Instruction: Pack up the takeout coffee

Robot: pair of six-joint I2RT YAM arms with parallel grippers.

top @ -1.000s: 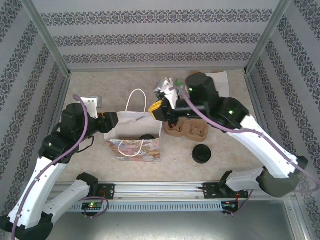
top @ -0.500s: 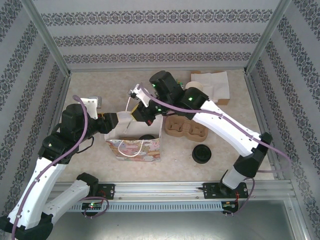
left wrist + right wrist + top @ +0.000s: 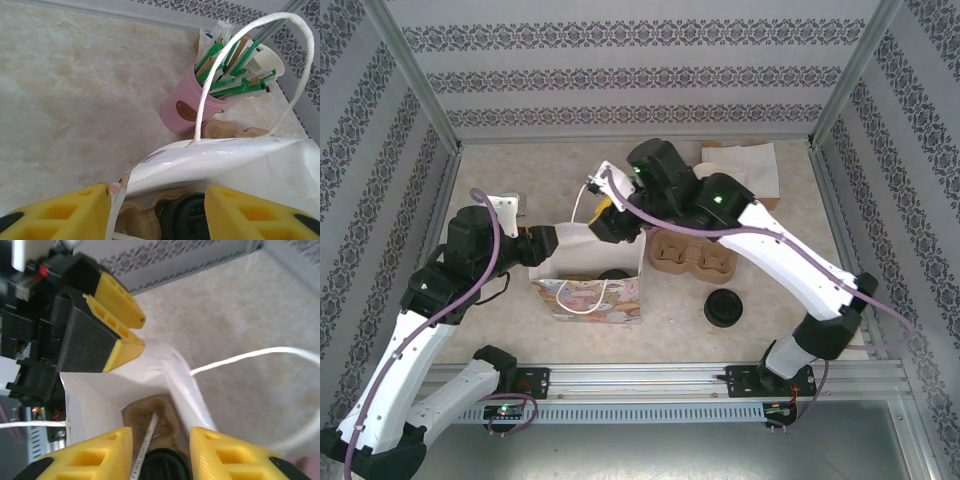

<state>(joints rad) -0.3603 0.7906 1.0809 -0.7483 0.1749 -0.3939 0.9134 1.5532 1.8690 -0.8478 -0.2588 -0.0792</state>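
A paper bag (image 3: pixel 590 295) with white cord handles stands open at the table's middle left. The takeout coffee shows as a black lid (image 3: pixel 612 274) deep inside it, seated in a brown pulp tray (image 3: pixel 150 412); its cup is hidden. The lid (image 3: pixel 200 217) also sits low in the left wrist view. My left gripper (image 3: pixel 548 245) is open and straddles the bag's left wall (image 3: pixel 225 160). Hovering over the bag's mouth, my right gripper (image 3: pixel 161 435) is open. A white wrapped stick (image 3: pixel 148 437) lies loose below its fingers, down in the bag.
A second brown cup carrier (image 3: pixel 695 260) lies right of the bag, with a stack of black lids (image 3: pixel 723 307) nearer me. A pink cup of green and white sticks (image 3: pixel 187 107) and cream cups (image 3: pixel 267 60) stand behind the bag. Paper napkins (image 3: pixel 750 165) lie at the back right.
My right arm moved a little left above the bag, and its jaws opened, leaving the white stick loose in the bag. The left arm has not moved.
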